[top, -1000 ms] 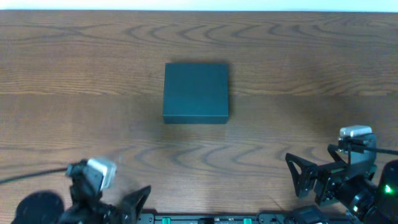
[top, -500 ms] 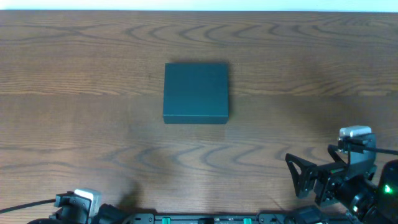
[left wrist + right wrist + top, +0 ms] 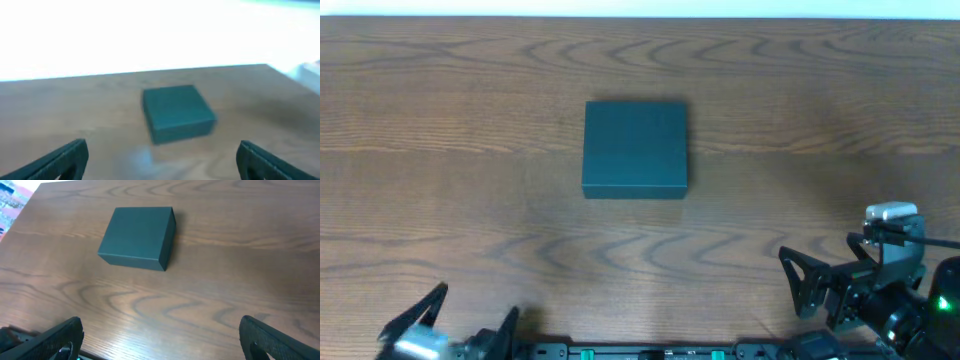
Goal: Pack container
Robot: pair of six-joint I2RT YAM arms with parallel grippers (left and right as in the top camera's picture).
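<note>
The container (image 3: 635, 148) is a dark teal square box with its lid shut, lying flat at the middle of the wooden table. It also shows in the left wrist view (image 3: 177, 112) and in the right wrist view (image 3: 138, 237). My left gripper (image 3: 470, 318) is open and empty at the table's front left edge, well short of the box. My right gripper (image 3: 800, 285) is open and empty at the front right, also far from the box. No candy packets are in view.
The wooden table (image 3: 800, 120) fills the overhead view. The arm bases and a dark rail (image 3: 650, 352) run along the front edge. The far table edge (image 3: 640, 16) meets a white wall.
My left arm has swung down and back toward the front edge, so its fingers now point out over the table. The right arm and the container have not moved.
</note>
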